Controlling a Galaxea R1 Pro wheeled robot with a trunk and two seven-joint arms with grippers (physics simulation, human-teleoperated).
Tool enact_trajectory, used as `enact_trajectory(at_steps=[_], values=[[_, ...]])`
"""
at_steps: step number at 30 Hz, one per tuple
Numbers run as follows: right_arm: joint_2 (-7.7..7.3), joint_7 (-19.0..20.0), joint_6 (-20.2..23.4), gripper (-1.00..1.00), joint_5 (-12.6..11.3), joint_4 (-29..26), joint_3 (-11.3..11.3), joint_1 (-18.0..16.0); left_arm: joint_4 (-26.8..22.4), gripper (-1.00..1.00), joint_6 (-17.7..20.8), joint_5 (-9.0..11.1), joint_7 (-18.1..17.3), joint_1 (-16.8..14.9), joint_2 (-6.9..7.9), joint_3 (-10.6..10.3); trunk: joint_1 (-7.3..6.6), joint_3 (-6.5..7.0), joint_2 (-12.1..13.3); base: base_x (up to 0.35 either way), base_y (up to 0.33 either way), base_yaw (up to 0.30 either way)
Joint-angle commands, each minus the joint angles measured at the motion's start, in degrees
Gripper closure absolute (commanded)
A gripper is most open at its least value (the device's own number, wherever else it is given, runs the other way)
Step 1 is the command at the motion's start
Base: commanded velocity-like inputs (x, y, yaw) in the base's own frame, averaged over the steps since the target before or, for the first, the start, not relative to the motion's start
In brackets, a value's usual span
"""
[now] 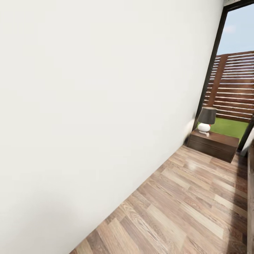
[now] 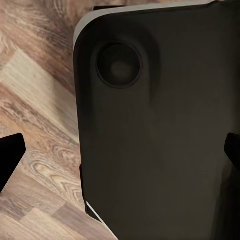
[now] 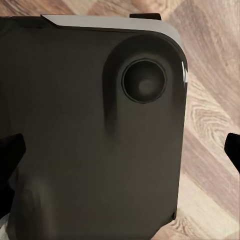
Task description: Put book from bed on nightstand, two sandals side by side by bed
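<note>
With both tools spread apart and empty over the base (image 2: 160, 140), watch the wall (image 1: 88, 106) close at your left as you drive toward the far-right nightstand (image 1: 214, 144).

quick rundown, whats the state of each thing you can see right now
nightstand: upright on the floor against the white wall, by the window.
lamp: upright on the nightstand, dark shade on, looks unlit.
window: bright daylight outside, fence and grass beyond.
left gripper: fingers spread wide, empty, over the robot's dark base.
right gripper: fingers spread wide, empty, over the dark base.
wood floor: bare here.
</note>
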Motion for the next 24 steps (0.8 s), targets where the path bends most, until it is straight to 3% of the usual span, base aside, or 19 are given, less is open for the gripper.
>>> enact_trajectory(at_steps=[1,24], values=[[0.00,0.05,-0.05,-1.00,-0.09,0.08,-0.02,-0.06,-0.04,-1.00,-0.22,-0.07,-0.03,0.01,0.01,-0.04,0.00,-0.05,-0.03,0.000,0.000,-0.184],[0.00,0.05,-0.05,-1.00,-0.09,0.08,-0.04,-0.06,-0.04,-1.00,-0.58,0.07,-0.03,0.02,0.10,-0.04,0.00,-0.05,-0.03,0.000,0.000,-0.180]])
